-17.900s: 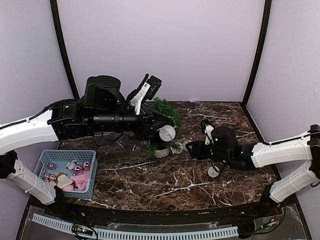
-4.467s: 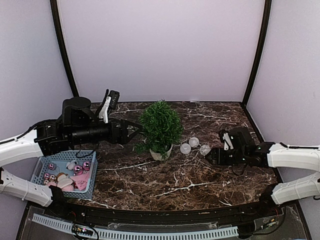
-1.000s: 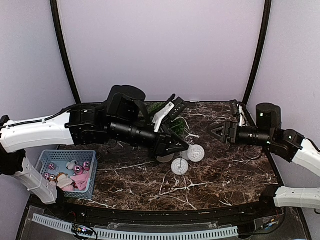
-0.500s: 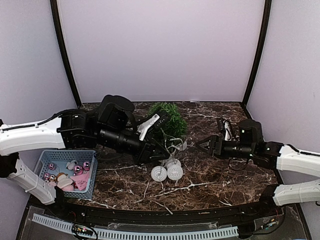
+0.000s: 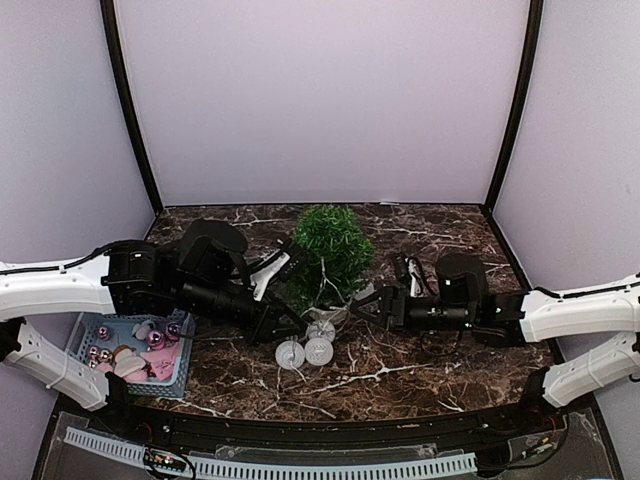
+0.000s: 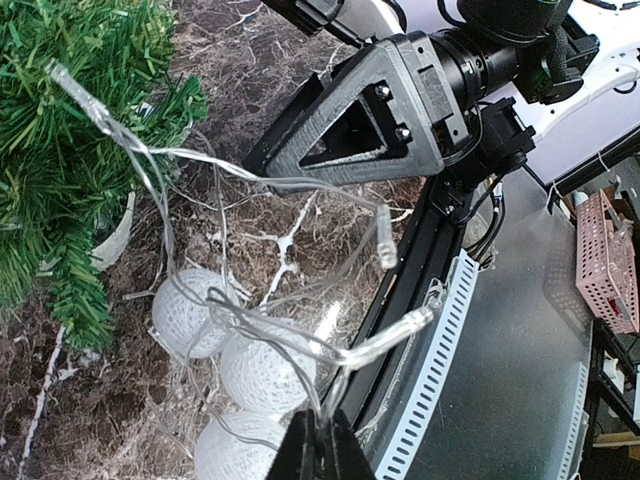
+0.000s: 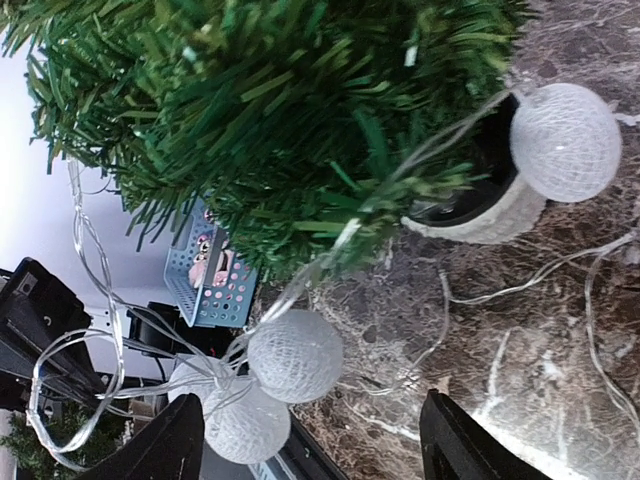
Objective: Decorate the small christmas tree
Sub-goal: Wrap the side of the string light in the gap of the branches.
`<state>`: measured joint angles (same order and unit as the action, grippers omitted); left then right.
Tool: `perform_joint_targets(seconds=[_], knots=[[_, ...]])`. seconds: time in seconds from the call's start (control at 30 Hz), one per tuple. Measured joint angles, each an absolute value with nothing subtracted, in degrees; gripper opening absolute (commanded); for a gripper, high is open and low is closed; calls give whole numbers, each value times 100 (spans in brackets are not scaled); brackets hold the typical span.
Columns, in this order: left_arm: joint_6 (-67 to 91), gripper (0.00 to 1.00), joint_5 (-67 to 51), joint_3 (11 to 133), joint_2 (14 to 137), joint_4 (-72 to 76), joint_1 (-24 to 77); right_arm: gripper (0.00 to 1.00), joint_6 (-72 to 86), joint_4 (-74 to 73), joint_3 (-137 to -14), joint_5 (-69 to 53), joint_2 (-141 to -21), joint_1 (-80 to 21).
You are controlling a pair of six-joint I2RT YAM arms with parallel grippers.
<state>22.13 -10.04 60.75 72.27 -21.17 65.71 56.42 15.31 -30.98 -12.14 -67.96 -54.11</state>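
Clamping the light string (image 6: pixel 190 312), the left gripper (image 6: pixel 318 445) holds it left of the small christmas tree (image 5: pixel 330 240) for draping; right gripper (image 7: pixel 312 410) fingers apart.

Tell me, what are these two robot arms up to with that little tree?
They are decorating the small christmas tree. The left gripper is shut on a string of lights with white balls, which runs off the tree's branches. The right gripper is open beside the tree, holding nothing.
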Motion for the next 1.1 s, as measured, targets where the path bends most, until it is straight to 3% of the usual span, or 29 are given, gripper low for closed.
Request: perform_joint_targets(seconds=[0.13, 0.4, 0.47, 0.57, 0.7, 0.87, 1.0, 1.03, 1.1], knots=[[2270, 0, -1000, 5999, 7153, -2086, 6545, 71, 5745, 1813, -3350, -1212, -7168, -5693], [2314, 0, -1013, 5885, 7057, -1900, 6539, 49, 5951, 2200, -3693, -1177, -7787, -5961], [2316, 0, -1020, 5848, 7022, -1883, 6536, 35, 5990, 2235, -3736, -1173, -7918, -5966], [2316, 0, -1026, 5784, 6960, -1833, 6530, 1, 6045, 2274, -3817, -1149, -8060, -5981], [2340, 0, -998, 5649, 6840, -1796, 6493, 0, 6097, 2250, -3857, -961, -8060, -6001], [2633, 16, -711, 5238, 6462, -1898, 6344, 0, 6173, 2021, -3811, -620, -7841, -6001], [3188, 20, -294, 4799, 6034, -2320, 6215, 0, 6187, 1857, -3745, -440, -7673, -6001], [3356, 23, -156, 4676, 5920, -2475, 6193, 0, 6187, 1826, -3745, -429, -7669, -6001], [3570, 42, -12, 4521, 5765, -2724, 6167, 0, 6184, 1769, -3734, -421, -7669, -6001]])
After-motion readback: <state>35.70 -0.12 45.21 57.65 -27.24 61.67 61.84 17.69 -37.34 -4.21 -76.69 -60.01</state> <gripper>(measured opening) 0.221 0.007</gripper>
